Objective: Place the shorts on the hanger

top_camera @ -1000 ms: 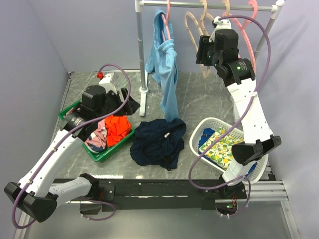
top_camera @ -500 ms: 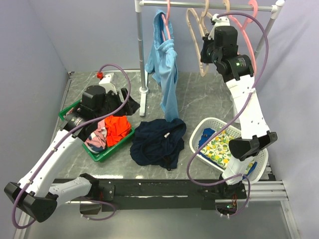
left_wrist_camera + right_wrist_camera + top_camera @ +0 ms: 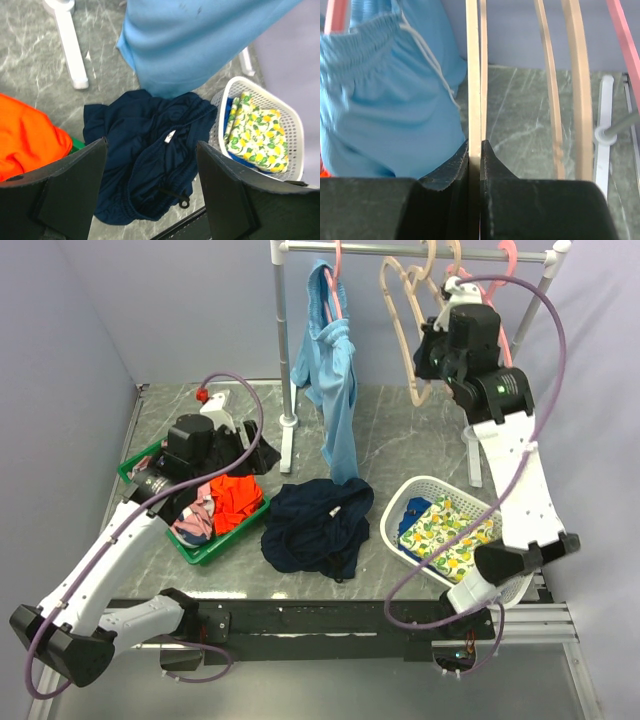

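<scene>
The right claw (image 3: 475,150) is clamped on the cream hanger (image 3: 473,75), up at the rail (image 3: 380,250). The navy shorts (image 3: 318,525) lie crumpled on the bench (image 3: 400,440), and the left claw (image 3: 152,195) gapes wide nearby.

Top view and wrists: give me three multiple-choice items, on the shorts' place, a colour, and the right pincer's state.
1. The shorts lie: A) on the table between green bin and white basket; B) in the basket; C) in the bin.
2. The hanging garment is: A) orange; B) light blue; C) navy.
3. The right pincer is: A) open; B) shut on the hanger; C) shut on the shorts.
A, heaped on the table; B, seen from above; B, its fingers pinch the hanger's bar.
</scene>
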Robot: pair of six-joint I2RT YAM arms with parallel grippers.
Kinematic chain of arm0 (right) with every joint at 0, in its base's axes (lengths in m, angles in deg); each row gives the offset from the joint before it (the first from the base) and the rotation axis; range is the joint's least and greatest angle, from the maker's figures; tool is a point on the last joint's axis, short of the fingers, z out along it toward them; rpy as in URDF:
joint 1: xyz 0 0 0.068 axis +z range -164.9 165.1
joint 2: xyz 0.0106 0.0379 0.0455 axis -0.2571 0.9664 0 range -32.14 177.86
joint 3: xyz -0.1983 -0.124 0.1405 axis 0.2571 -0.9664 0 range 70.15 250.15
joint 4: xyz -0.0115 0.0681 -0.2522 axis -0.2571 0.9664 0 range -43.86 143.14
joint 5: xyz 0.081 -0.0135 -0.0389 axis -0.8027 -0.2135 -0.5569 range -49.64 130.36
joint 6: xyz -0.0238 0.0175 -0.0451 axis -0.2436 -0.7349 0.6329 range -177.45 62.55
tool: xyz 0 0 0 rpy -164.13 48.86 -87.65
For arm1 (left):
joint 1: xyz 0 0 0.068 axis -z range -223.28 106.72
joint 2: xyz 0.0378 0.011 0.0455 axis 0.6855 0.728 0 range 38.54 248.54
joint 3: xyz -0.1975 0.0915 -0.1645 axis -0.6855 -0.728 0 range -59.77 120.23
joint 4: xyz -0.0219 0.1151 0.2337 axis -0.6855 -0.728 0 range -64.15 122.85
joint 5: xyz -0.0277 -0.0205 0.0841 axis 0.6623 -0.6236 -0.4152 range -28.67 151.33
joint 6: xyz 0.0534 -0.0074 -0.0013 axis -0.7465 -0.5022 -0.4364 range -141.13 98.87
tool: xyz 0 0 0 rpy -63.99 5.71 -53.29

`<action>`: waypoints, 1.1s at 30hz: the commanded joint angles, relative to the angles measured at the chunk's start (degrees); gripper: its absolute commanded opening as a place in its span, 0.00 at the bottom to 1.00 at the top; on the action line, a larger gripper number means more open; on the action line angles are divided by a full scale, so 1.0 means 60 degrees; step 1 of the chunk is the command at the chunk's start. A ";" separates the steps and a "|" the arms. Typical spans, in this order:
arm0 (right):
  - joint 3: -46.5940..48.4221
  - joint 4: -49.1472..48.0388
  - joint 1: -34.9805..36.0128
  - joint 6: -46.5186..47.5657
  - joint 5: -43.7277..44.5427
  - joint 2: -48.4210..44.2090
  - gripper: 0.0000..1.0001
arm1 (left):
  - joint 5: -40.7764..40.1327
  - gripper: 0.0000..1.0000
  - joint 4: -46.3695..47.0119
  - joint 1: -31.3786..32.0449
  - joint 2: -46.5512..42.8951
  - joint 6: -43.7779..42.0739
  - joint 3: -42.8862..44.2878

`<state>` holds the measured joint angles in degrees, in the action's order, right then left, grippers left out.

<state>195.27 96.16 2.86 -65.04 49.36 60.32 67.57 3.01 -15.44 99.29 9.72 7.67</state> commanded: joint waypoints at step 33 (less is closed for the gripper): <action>-0.8504 0.4451 0.2240 -0.2866 -0.4586 -1.0357 0.00 | -0.4272 0.31 0.1402 0.4135 0.0640 0.3868 -0.4636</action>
<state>142.27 119.28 16.00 -84.21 32.13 -0.27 50.74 11.95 9.08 101.24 34.02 -25.32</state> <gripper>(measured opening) 0.114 0.461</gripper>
